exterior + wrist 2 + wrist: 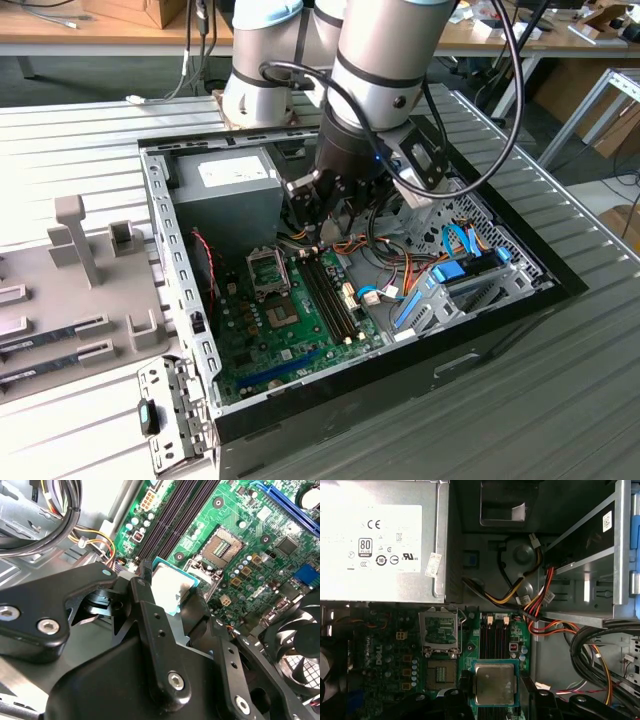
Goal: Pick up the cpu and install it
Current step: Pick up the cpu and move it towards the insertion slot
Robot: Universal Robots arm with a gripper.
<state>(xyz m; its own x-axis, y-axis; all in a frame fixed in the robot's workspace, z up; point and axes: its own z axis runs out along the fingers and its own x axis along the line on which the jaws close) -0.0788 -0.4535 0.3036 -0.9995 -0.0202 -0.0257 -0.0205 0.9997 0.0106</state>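
Observation:
The cpu (pixel 494 682), a small square chip with a silvery top and a thin green rim, sits between the black fingers (pixel 464 684) of my gripper (pixel 494 692), which is shut on it. The second wrist view has the cpu (pixel 169 584) held level above the green motherboard (pixel 260 565), near the black memory slots (pixel 175 515). The open socket (pixel 440 672) with its raised metal bracket (pixel 440 630) lies a short way to one side of the chip. From the exterior view, my gripper (pixel 320 228) hangs inside the computer case above the board, up and to the right of the socket (pixel 278 315).
A grey power supply box (pixel 225 185) fills the case's back corner. Bundles of coloured cables (pixel 540 605) and a drive cage (pixel 470 275) crowd the exterior view's right. A black fan (pixel 295 640) is well away from the socket. A grey fixture tray (pixel 70 290) lies outside the case.

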